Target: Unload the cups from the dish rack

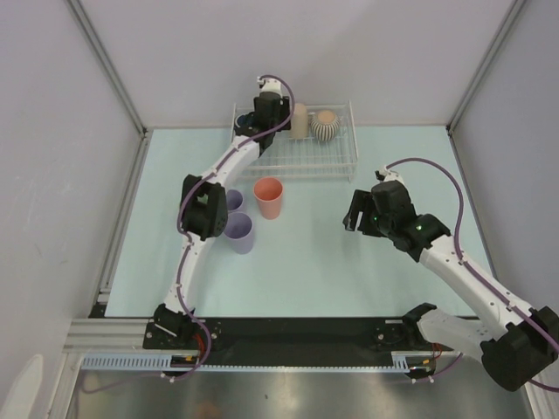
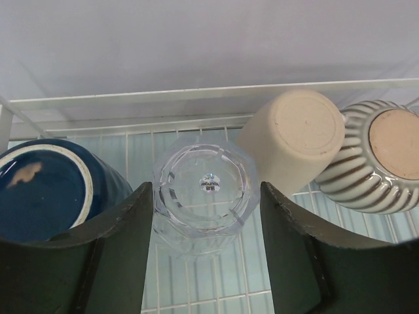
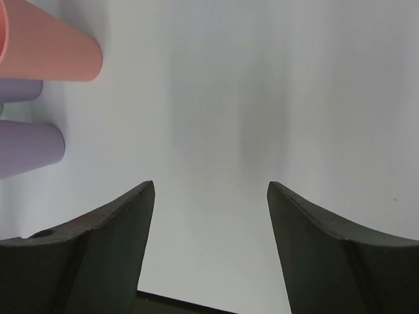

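Two left jaws astride clear cup (image 2: 204, 196), contact unclear; right jaws wide

The left arm (image 1: 229, 161) reaches into the dish rack's (image 1: 301, 166) left end, beside a tan cup (image 1: 300, 121) and ribbed mug (image 1: 327, 126). Nearer, a salmon cup (image 1: 268, 197) and two lavender cups (image 1: 238, 233) stand upright on the table (image 1: 332, 271).

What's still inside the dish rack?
Four, upside-down: navy mug, clear cup, tan cup, ribbed mug. From above, the left arm hides the left end of the dish rack.
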Controlling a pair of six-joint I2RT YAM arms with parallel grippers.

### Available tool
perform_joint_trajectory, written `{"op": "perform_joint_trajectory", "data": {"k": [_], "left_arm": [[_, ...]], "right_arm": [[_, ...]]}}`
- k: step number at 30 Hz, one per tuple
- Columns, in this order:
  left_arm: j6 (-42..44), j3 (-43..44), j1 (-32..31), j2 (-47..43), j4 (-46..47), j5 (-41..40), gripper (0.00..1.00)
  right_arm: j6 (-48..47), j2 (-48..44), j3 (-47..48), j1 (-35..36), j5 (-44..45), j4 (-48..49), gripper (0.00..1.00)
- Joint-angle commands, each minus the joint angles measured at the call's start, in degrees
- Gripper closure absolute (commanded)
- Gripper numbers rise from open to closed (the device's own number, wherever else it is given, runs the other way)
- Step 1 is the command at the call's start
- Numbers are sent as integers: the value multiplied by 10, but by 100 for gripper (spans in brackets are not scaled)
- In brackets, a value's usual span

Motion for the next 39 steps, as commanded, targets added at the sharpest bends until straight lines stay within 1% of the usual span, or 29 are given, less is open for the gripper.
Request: {"op": "perform_joint_trajectory", "data": {"k": [1,6,9,16,19,20,22,23,25,26,27,28,29,30,31,32,33,34,36,37,39], "left_arm": [[4,6,-2,-71,7,-18,100],[-2,10,-3,-80,-1,-17,100],[-11,38,-3,-70,-23,-21,100],[-39,44,-3,-90,-26,-19,100],[-71,34,-1,-113,-35,-8,100],[-96,29,1,-126,-36,-4,100],[-129,7,8,-142,-34,23,100],[-166,-2,14,-158,-31,39,100],[-206,-29,30,-170,-16,90,100],[-245,-40,37,-184,-1,106,100],[-265,-66,42,-191,11,141,100],[-303,-81,52,-199,27,157,100],[-321,-97,58,-212,62,180,100],[-338,-131,66,-219,82,213,100],[-374,-150,71,-224,104,227,100],[-390,-165,74,-230,148,244,100],[-403,-180,81,-234,161,258,100],[-426,-186,83,-236,180,284,100],[-443,-200,87,-237,202,304,100],[-464,-207,87,-237,233,332,100],[-498,-223,90,-237,260,356,100]], "right_arm": [[10,-17,-4,8,-1,22,25],[9,-22,1,11,0,22,25],[10,-26,3,12,-1,22,25],[6,-35,8,14,0,15,25],[-6,-35,25,9,7,13,25],[-8,-33,29,6,6,14,25],[-12,-29,43,-5,-1,21,24],[-11,-27,47,-8,-4,25,25],[-8,-26,56,-17,-13,37,25],[-4,-25,58,-17,-16,41,25],[-3,-25,63,-19,-20,51,25],[-2,-24,64,-19,-25,55,25],[-2,-21,66,-20,-26,57,25],[-2,-21,69,-20,-27,62,25],[-2,-22,68,-22,-27,64,25],[-2,-24,68,-21,-27,70,25],[-2,-25,67,-22,-28,73,25],[-1,-26,68,-24,-30,77,25],[2,-27,69,-27,-31,87,25],[1,-27,69,-29,-33,91,25],[4,-25,71,-32,-37,104,25]]}}
